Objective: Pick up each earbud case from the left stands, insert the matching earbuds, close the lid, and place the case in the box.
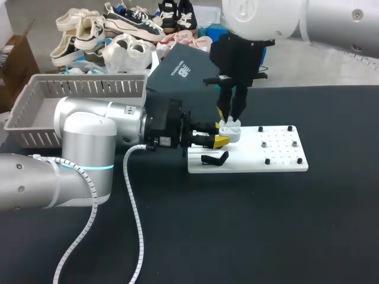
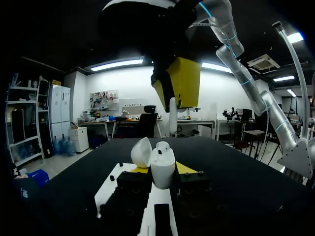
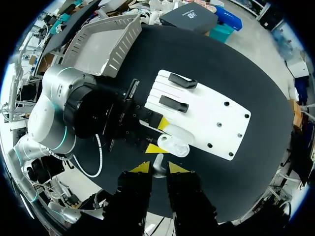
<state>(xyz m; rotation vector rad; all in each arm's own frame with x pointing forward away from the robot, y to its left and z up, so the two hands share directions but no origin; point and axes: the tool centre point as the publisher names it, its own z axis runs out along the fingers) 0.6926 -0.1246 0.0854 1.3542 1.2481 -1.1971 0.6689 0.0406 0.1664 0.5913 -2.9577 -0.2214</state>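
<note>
I'm seeing the white earbud case [image 1: 230, 130] sitting upright over the white board's [image 1: 278, 161] left end, pinched btwn left gripper [image 2: 163, 169] tips. Its lid [image 2: 141, 152] is hanging open, w/ one earbud [image 2: 163, 145] seated inside. A 2nd earbud [image 3: 157, 161] is hanging in the right gripper [image 3: 158, 168] just above it. Two black stands [image 3: 173, 104] are lying on the board's left end. The grey slatted box [image 1: 77, 97] is sitting well left of the board.

Left gripper [image 1: 220, 135] horizontal, fingers clamping case [image 2: 162, 169]; right gripper [image 1: 230, 116] vertical, fingers apparently pinching earbud [image 3: 158, 164].
</note>
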